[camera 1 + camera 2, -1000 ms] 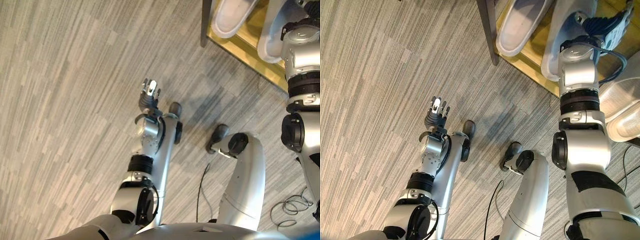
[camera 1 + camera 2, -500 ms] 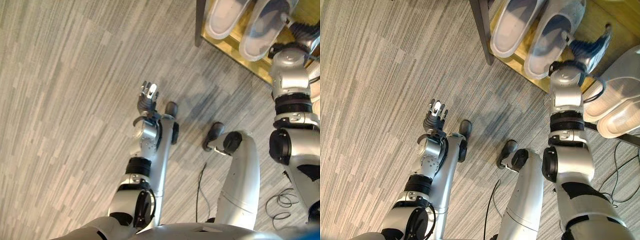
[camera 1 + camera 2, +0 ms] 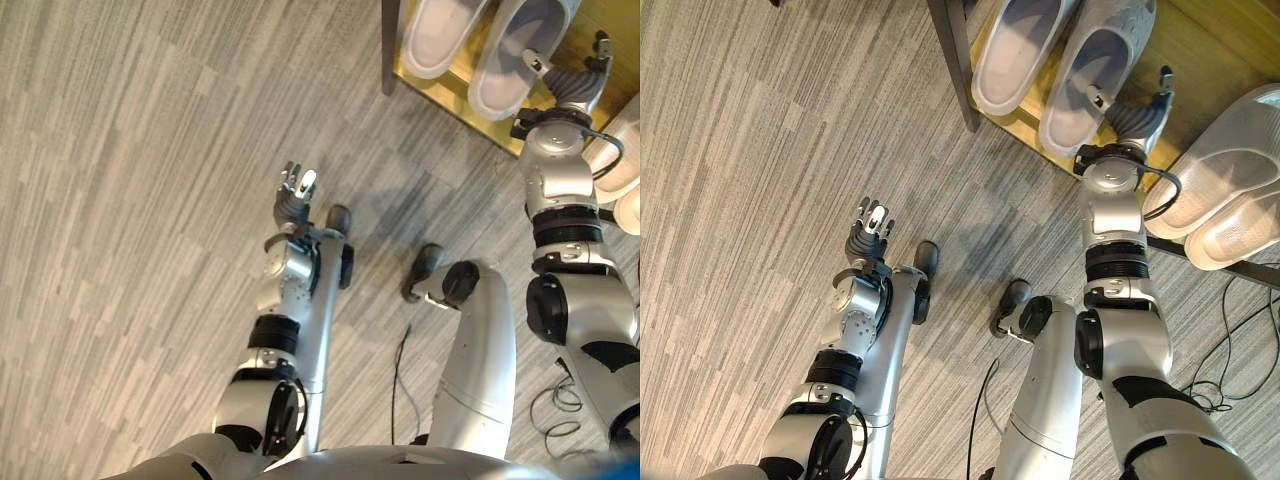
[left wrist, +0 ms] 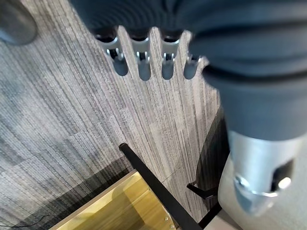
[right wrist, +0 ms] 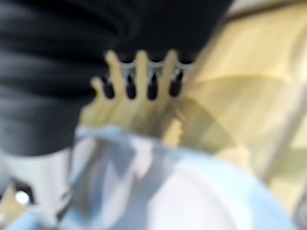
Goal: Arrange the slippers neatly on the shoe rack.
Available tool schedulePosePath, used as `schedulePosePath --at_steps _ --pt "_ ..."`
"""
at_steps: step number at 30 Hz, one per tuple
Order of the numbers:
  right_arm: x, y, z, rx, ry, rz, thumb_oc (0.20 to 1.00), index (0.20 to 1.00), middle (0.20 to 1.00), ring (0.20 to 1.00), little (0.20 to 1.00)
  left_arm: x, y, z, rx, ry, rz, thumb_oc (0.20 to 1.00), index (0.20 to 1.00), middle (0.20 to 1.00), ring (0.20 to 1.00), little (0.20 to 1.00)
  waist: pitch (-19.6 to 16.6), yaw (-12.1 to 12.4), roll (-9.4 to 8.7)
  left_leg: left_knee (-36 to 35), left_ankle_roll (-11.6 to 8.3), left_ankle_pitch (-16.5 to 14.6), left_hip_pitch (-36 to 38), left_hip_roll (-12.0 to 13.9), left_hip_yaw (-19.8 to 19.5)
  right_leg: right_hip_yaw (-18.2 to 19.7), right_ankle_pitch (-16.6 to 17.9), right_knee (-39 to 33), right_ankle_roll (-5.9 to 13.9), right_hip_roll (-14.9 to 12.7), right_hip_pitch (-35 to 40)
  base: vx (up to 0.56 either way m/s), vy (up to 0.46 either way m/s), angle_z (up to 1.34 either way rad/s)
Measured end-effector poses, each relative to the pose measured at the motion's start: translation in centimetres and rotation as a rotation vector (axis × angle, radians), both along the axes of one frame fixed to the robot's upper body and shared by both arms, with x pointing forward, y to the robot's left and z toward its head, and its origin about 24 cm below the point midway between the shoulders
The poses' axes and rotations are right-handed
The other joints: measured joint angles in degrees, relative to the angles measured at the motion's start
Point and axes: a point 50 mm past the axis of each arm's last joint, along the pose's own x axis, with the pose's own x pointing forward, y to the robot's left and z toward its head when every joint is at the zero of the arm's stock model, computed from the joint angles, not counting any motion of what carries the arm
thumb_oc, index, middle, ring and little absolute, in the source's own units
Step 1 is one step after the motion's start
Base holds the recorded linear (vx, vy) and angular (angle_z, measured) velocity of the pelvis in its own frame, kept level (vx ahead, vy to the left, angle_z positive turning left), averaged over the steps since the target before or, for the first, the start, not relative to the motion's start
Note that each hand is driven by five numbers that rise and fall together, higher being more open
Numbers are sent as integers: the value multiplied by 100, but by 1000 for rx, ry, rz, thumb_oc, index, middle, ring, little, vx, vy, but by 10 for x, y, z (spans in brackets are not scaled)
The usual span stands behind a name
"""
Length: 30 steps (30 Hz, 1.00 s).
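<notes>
Pale grey foam slippers [image 3: 1065, 60] paired on yellow wooden rack shelf [image 3: 1195, 45] | right hand [image 3: 1137, 115] beside them, fingers straight, empty | left hand [image 3: 870, 228] relaxed, idle | advise nudging heels level.

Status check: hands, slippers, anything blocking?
Left hand open, idle over floor. Right hand open beside grey slippers lying paired on the rack. White pair beside them. Nothing blocking.
</notes>
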Motion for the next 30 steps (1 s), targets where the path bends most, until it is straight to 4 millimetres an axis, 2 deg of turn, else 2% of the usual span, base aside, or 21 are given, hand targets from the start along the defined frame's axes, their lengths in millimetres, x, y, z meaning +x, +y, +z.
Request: schedulePosePath --at_steps 6,20,30 --pt "2 5 1 -51 8 81 1000 1000 1000 1000 1000 0 2 -1 11 1 1 1000 1000 1000 1000 1000 0 -37 0 1 0 0 15 3 -3 -7 3 -4 -5 4 16 0 0 0" --pt "3 9 -4 -51 -6 107 1000 1000 1000 1000 1000 0 -3 0 69 -10 -22 1000 1000 1000 1000 1000 -15 -5 9 -19 0 0 31 6 -9 -17 3 -22 -8 6 35 0 0 0" --pt "4 12 -7 19 -35 141 1000 1000 1000 1000 1000 -3 -8 -5 65 3 -30 1000 1000 1000 1000 1000 -79 85 70 -33 -4 2 30 2 -14 -26 -1 -24 -16 1 38 0 0 0"
